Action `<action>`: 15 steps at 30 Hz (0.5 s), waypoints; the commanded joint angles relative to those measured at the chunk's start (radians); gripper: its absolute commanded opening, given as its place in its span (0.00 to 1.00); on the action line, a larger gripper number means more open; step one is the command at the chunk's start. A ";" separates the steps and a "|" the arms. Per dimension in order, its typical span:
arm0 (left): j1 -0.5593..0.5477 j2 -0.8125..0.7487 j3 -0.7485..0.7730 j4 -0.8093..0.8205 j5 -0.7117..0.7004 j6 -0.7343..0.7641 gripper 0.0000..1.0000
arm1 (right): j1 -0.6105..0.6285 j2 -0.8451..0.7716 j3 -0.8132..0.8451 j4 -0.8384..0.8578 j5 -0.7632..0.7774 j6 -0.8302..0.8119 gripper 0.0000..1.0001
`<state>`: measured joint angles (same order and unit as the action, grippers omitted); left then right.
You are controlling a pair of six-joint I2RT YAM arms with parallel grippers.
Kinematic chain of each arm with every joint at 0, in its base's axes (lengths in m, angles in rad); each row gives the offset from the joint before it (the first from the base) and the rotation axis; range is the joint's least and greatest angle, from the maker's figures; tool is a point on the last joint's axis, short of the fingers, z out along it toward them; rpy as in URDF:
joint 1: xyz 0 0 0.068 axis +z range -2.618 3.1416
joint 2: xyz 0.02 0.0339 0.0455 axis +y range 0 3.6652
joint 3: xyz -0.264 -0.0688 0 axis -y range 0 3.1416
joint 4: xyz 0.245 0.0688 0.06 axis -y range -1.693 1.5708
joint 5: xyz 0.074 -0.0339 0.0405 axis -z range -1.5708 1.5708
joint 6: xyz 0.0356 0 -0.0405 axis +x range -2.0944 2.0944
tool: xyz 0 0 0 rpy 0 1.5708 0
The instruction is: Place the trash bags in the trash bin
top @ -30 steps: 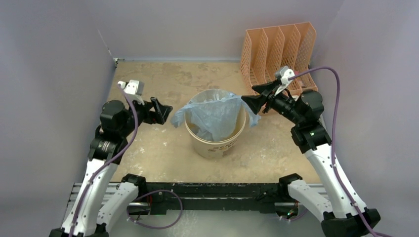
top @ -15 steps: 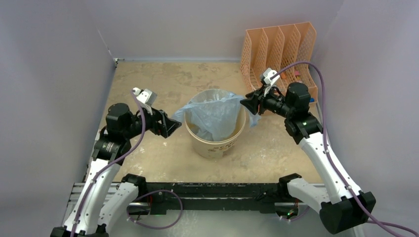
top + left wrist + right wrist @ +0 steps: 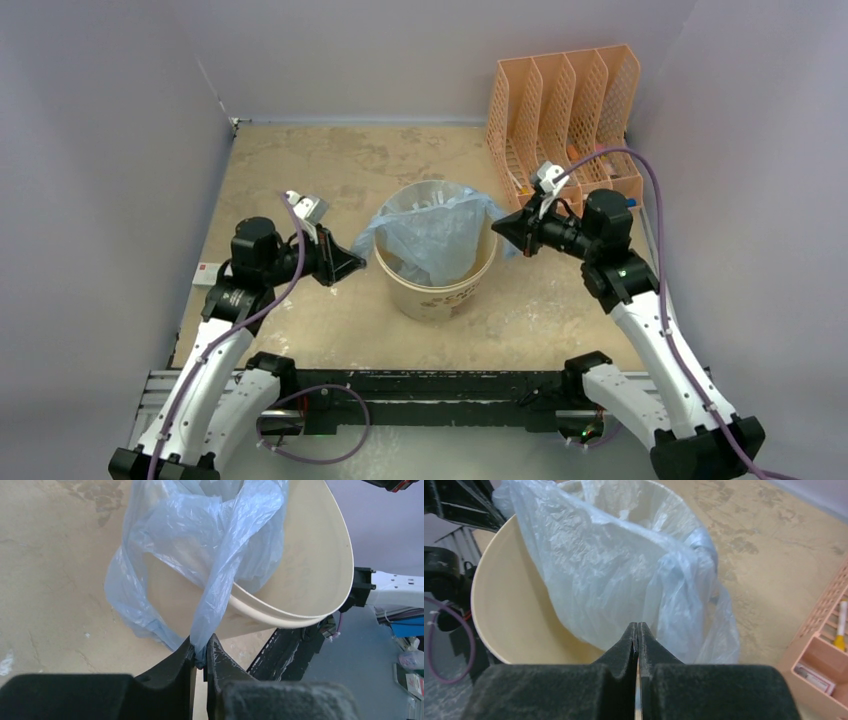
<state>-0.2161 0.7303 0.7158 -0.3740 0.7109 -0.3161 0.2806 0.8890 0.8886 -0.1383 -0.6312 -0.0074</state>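
— Where is the left gripper (image 3: 200, 652)?

— Just left of the round cream plastic trash bin (image 3: 440, 292), well above the sandy tabletop (image 3: 300, 170). It is clenched on a twisted strand of the thin, translucent pale-blue plastic trash bag (image 3: 432, 232).

— And the bag itself?

— Draped across the bin's mouth. Its middle sags inside, but a loose fold hangs down outside the left wall and another spills over the right rim.

— The right gripper (image 3: 637, 630)?

— Its fingers are pressed fully together at the bag's right edge, just beside the rim. Whether any film is caught between the tips, I cannot tell.

— So how far along is the job?

— Roughly halfway, I judge. The bag sits on the bin and is partly in it. Both overhanging sides are left to be tucked inside or drawn over the rim. The orange mesh file organizer (image 3: 565, 100) at the far right plays no part.
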 commanded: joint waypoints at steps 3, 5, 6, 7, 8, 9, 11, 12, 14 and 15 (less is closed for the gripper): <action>0.006 -0.078 -0.052 0.081 0.055 -0.072 0.07 | -0.001 -0.140 -0.061 0.073 -0.043 0.134 0.00; 0.006 -0.079 -0.049 0.082 0.059 -0.069 0.08 | -0.001 -0.145 -0.028 0.047 -0.006 0.118 0.10; 0.006 -0.075 -0.046 0.082 0.060 -0.069 0.08 | -0.001 -0.138 -0.010 0.040 0.003 0.102 0.20; 0.006 -0.072 -0.044 0.083 0.063 -0.068 0.09 | -0.001 -0.127 0.005 0.045 0.009 0.097 0.30; 0.006 -0.067 -0.043 0.084 0.067 -0.064 0.09 | -0.001 -0.115 0.019 0.053 0.004 0.089 0.34; 0.006 -0.061 -0.040 0.081 0.070 -0.060 0.09 | -0.001 -0.097 0.032 0.065 -0.015 0.063 0.36; 0.006 -0.052 -0.035 0.072 0.070 -0.054 0.09 | 0.001 -0.060 0.064 0.083 -0.061 -0.003 0.37; 0.006 -0.051 -0.035 0.070 0.070 -0.051 0.09 | 0.004 -0.041 0.082 0.095 -0.057 -0.039 0.38; 0.006 -0.046 -0.035 0.068 0.071 -0.049 0.10 | 0.029 0.004 0.136 0.085 0.003 -0.118 0.40; 0.006 -0.044 -0.032 0.064 0.071 -0.047 0.10 | 0.046 0.028 0.170 0.073 0.039 -0.163 0.41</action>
<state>-0.2161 0.6807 0.6617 -0.3431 0.7563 -0.3668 0.2874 0.8429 0.9390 -0.1040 -0.6521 -0.0010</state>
